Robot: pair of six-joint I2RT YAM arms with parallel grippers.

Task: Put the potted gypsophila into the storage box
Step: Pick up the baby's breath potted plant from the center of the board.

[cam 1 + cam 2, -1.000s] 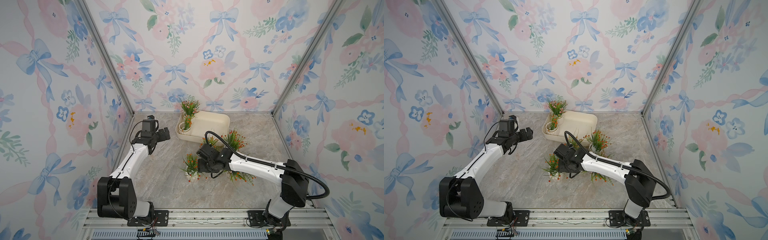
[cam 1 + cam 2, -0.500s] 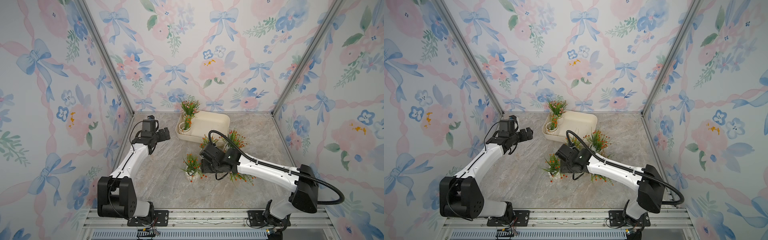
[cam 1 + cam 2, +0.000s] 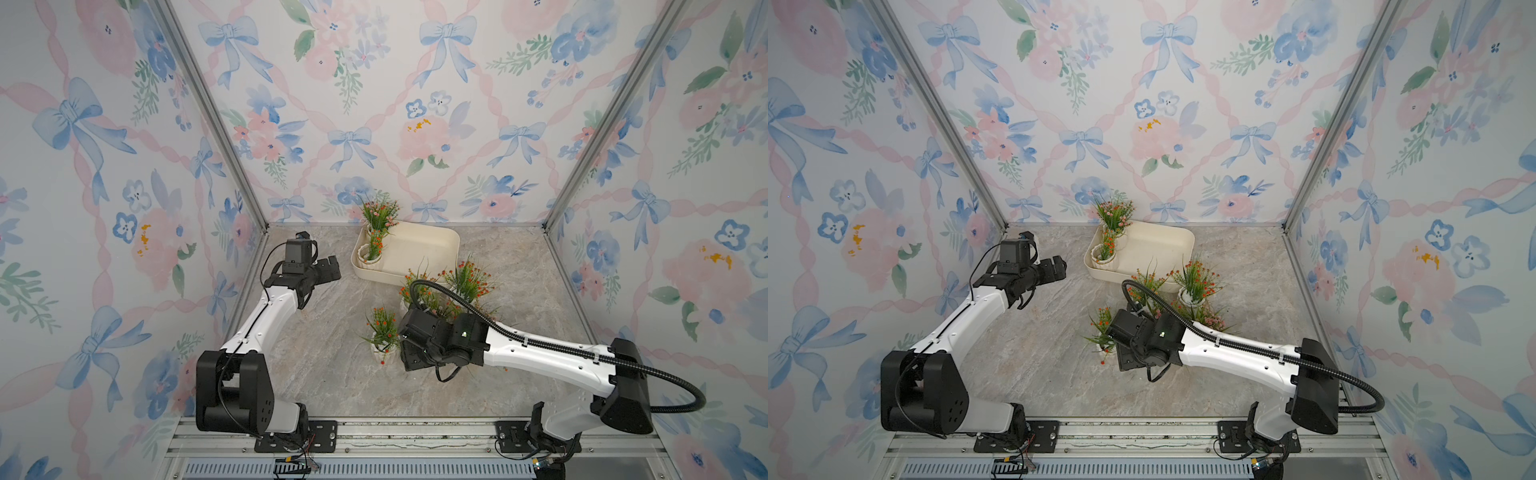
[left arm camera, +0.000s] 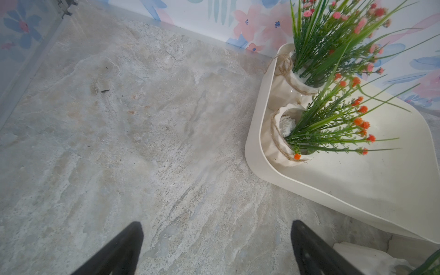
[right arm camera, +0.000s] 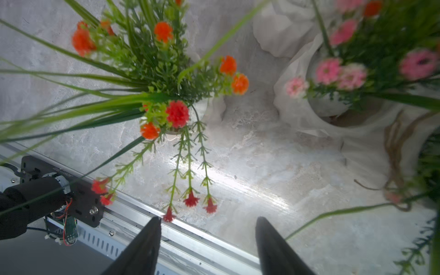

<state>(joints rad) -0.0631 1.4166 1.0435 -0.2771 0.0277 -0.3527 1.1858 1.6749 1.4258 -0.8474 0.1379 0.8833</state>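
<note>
A grey marbled table (image 3: 332, 374) was seen in both top views, and toward its back wall a cream storage box (image 3: 419, 253) was set. Two potted plants were found standing inside the box, close together at the end nearest the left claw: a pink-flowered pot (image 4: 297, 81) and an orange-flowered pot (image 4: 281, 133). The rest were left out on the table: a cluster (image 3: 465, 282) just beside the box's near edge, and a lone red-flowered pot (image 3: 381, 332) in front of it.

The right claw (image 5: 209, 221) was held just beside the lone pot, jaws parted and nothing between them. The left claw (image 4: 217, 226) was spread wide and empty over bare table beside the box.

Each pot was judged light and top-heavy, so easily tipped. The sprigs were judged soft and springy, likely to slip if pinched. The pot body, seemingly wrapped in pale cloth and bound with twine (image 4: 284, 67), was judged firm enough to clamp, best just under the rim.

No brand or label was made out on pots or box, and faint lettering on a black bracket (image 5: 81, 197) was too small to be read
</note>
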